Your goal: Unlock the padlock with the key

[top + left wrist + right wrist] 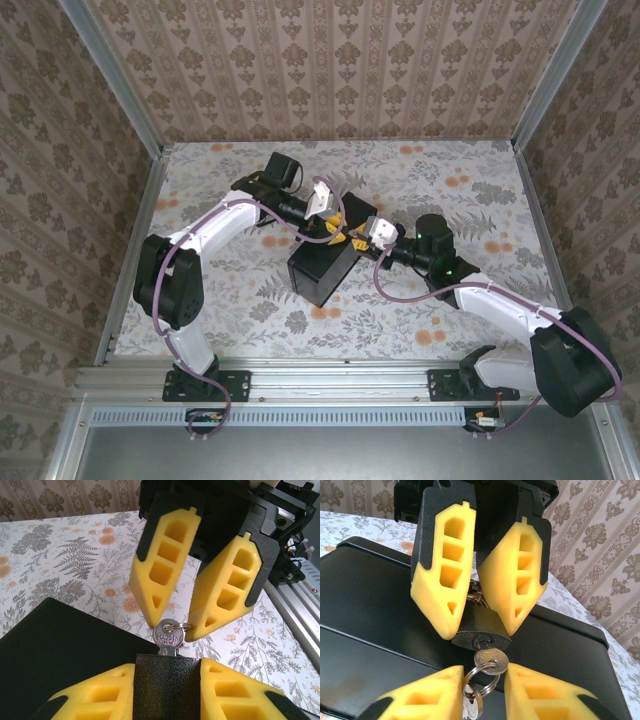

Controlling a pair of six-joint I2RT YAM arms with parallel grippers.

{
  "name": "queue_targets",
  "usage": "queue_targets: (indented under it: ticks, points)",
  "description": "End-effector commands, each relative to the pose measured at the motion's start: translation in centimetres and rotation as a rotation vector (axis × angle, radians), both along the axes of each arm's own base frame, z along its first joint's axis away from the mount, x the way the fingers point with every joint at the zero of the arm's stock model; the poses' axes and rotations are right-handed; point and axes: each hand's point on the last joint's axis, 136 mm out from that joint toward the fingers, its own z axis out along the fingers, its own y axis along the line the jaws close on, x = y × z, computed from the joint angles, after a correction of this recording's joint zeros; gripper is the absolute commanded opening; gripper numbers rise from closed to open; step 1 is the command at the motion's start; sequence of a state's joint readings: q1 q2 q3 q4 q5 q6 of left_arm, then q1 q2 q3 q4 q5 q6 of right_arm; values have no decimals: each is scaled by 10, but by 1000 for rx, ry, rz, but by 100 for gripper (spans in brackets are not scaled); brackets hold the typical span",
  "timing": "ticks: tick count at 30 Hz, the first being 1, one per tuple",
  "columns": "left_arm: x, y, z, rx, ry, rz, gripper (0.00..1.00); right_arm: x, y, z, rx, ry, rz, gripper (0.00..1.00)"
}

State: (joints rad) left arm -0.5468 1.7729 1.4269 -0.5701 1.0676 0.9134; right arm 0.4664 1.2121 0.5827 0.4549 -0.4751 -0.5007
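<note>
Left end effector [167,666] is clamping dark textured padlock [167,692]; right end effector [173,630] is part open around silver key [167,639], shaft pointing into padlock.

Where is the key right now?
In the right wrist view, the key sits in the padlock keyhole, mid-table over the black box. The left fingers grip the padlock, and the right fingers flank the key's head.

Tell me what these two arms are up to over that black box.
The left hand grips the padlock by its body, above the black box. The key is in the keyhole, and the right hand is part open around the key's head, placed to turn it. Whether the shackle has released cannot be told.
</note>
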Motion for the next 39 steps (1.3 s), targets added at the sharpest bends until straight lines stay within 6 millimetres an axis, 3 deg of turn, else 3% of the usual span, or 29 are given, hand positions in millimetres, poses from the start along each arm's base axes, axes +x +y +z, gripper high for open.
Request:
queue_targets:
  ticks: [1, 7, 17, 26, 30, 39]
  points:
    - [-10, -2, 20, -59, -12, -48, 20, 1, 0, 25, -8, -88, -14, 31]
    - [-11, -3, 21, -63, -7, -51, 20, 0, 3, 28, -35, -131, -12, 34]
    - [-12, -3, 22, -68, -6, -53, 20, 0, 13, 14, -101, -128, 21, 23]
    - [-11, -1, 24, -74, -4, -53, 19, 4, 7, -8, -189, -113, -1, 26]
    - [-11, -1, 24, -75, -4, -54, 19, 6, 7, -10, -189, -118, -6, 18]
    - [-15, 1, 25, -75, 6, -66, 18, 16, -2, -17, -255, -147, -54, 31]
